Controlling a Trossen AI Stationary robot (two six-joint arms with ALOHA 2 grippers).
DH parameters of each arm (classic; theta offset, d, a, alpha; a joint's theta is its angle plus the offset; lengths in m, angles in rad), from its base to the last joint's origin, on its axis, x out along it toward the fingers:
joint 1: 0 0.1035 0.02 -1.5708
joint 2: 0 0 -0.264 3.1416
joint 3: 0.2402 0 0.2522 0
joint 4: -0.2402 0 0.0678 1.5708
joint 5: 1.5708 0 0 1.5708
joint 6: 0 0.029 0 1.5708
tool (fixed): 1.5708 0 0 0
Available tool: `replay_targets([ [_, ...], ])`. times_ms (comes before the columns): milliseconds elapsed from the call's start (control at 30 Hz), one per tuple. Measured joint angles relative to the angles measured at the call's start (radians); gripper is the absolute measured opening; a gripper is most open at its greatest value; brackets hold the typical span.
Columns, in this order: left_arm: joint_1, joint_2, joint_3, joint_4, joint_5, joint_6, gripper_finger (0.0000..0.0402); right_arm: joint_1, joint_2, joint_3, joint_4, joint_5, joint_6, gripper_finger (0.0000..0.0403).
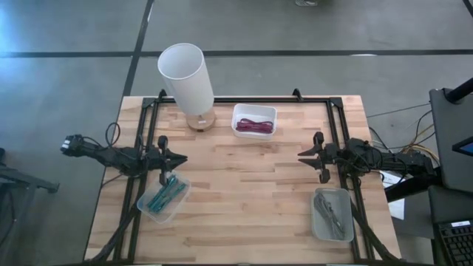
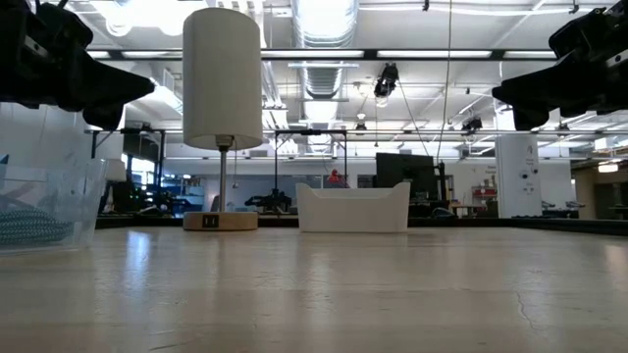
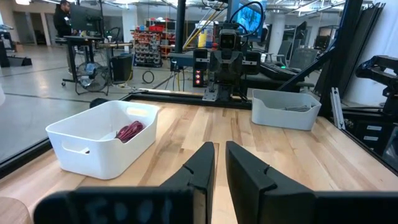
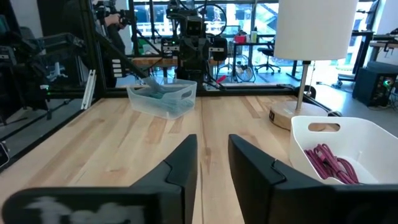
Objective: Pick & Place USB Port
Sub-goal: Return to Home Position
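Note:
A lamp with a white shade (image 1: 185,74) stands on its round wooden base (image 1: 199,121) at the table's far side; the base front shows small ports (image 2: 211,221). Beside it sits a white bin (image 1: 254,120) of magenta cables (image 3: 129,130). A clear bin of teal cables (image 1: 164,198) lies near left, a grey bin of grey cables (image 1: 332,214) near right. My left gripper (image 1: 181,158) hovers above the table beside the teal bin, fingers nearly together (image 3: 220,155). My right gripper (image 1: 303,155) hovers at the right, fingers slightly apart (image 4: 213,149). Both hold nothing.
A black frame (image 1: 244,100) runs along the table's far edge and down both sides. The wooden table top (image 1: 251,185) between the two grippers is bare. People and equipment show in the room beyond the table.

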Motion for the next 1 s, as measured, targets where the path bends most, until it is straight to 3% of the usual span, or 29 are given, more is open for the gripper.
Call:
replay_targets([
  [367,0.000,0.000,0.000,0.000,0.000,0.000,0.0046,0.000,0.000,0.000,0.000,0.000,0.000,0.0068],
  [1000,0.000,0.000,0.000,0.000,0.000,0.000,0.0046,0.000,0.000,0.000,0.000,0.000,0.000,0.0090],
])
